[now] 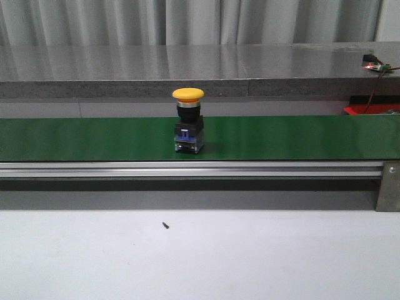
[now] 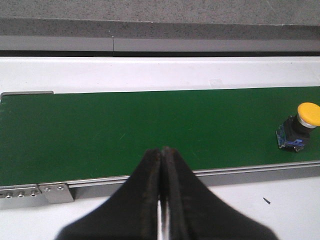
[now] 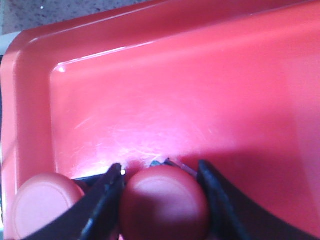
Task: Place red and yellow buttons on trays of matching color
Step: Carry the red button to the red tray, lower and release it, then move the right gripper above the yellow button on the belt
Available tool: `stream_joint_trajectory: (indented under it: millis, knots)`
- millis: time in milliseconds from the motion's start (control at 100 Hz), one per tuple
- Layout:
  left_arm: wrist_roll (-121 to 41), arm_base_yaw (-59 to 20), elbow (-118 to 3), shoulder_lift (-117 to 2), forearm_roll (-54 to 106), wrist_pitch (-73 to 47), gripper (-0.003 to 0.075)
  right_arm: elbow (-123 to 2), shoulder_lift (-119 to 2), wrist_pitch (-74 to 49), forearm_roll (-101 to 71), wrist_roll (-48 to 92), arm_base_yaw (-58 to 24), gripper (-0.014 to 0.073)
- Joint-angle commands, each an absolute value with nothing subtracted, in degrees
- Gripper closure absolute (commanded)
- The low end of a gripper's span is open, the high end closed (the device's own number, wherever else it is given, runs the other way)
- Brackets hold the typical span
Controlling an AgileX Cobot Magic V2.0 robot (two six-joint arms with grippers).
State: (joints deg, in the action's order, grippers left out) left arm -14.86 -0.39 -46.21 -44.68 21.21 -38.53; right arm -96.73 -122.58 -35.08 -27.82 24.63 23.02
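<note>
A yellow button [image 1: 188, 119] with a black and blue base stands upright on the green belt [image 1: 75, 137]. It also shows far off to one side in the left wrist view, as the yellow button [image 2: 301, 125]. My left gripper [image 2: 162, 150] is shut and empty, over the belt's near edge. My right gripper [image 3: 160, 167] sits low inside the red tray [image 3: 175, 90]. Its fingers press both sides of a red button [image 3: 165, 205]. Another red button [image 3: 42, 202] rests in the tray just beside it. The yellow tray is out of view.
An aluminium rail [image 1: 187, 169] runs along the belt's front, with a bracket [image 1: 389, 184] at its right end. A grey stone ledge [image 1: 187, 69] lies behind the belt. The red tray's edge [image 1: 369, 107] shows at the far right. A tiny dark speck [image 1: 165, 225] lies on the white table.
</note>
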Motion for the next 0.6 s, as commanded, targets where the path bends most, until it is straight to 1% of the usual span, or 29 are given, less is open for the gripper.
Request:
stream_joint_trajectory:
  millis: [0,70,100,170,590]
  knots:
    - [-14.6,-0.8,-47.7,-44.5,22.5,-35.0,0.074,-98.7,-118.8,-32.4,-29.2,24.7,23.3,0.03]
    - [-14.6,-0.8,-47.7,-44.5,22.5,-35.0,0.074,-98.7,-118.8,-32.3,-29.2,24.7,23.3,0.0188]
    - [-14.6,-0.8,-47.7,-44.5,22.5,-35.0,0.074,-98.7,-118.8,-32.3,-29.2,24.7,23.3,0.0153]
    - [-14.6,-0.8,-47.7,-44.5,22.5,-35.0,0.074,-98.7,-118.8,-32.0,-29.2,24.7,23.3,0.0103]
    - [-14.6,-0.8,-47.7,-44.5,22.5,-35.0,0.074,-98.7,-115.3,-31.0,-29.2,24.7,23.3,0.0104]
